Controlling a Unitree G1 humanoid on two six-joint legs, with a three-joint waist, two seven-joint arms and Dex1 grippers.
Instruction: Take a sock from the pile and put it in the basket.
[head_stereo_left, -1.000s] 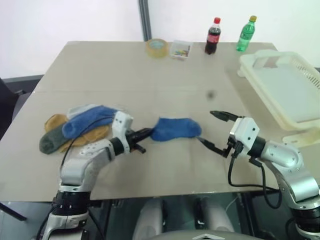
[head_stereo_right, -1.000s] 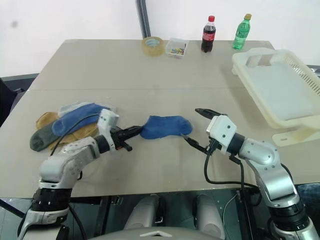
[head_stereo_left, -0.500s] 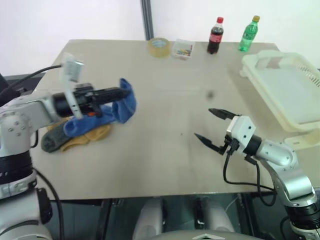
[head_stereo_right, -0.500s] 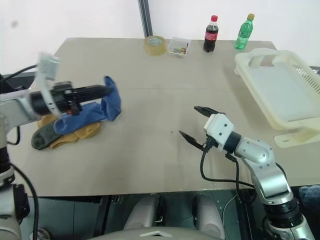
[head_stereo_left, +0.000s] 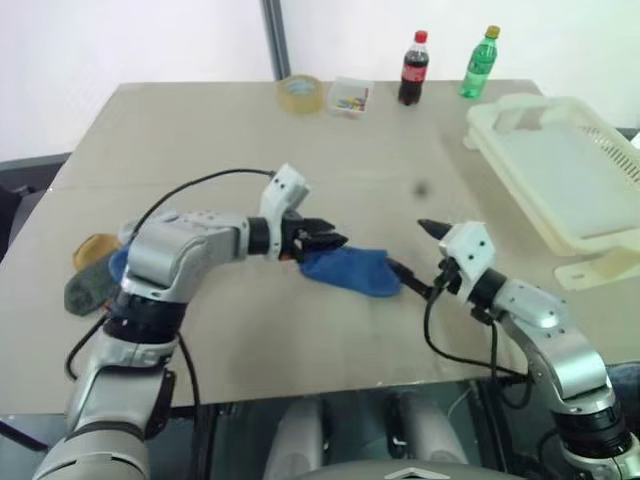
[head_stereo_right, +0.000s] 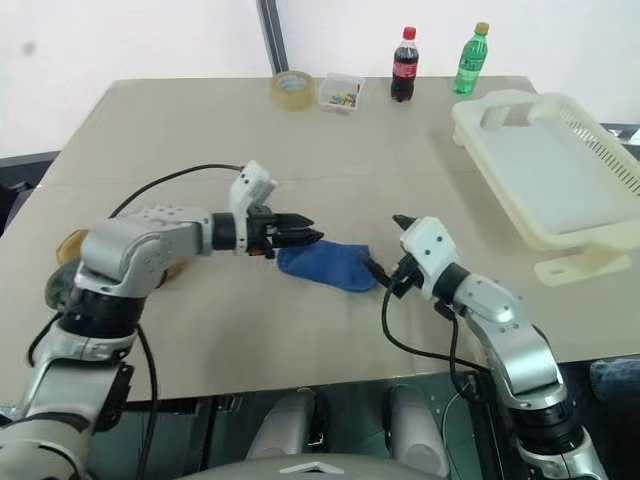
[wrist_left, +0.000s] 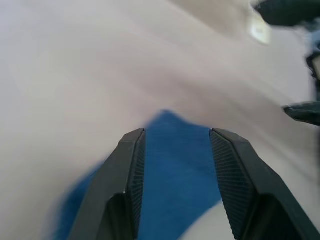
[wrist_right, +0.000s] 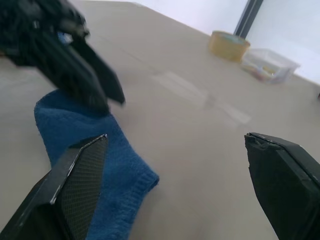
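Blue sock (head_stereo_left: 348, 271) lay flat on the table (head_stereo_left: 200, 130) between the two grippers, well short of the basket (head_stereo_left: 560, 170). Left gripper (head_stereo_left: 333, 241) hung at its near end, fingers parted, gripping nothing; right gripper (head_stereo_left: 412, 260) gaped wide at its other end.

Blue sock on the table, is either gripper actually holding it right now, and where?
Neither holds it. The blue sock lies flat between the open left gripper and the open right gripper.
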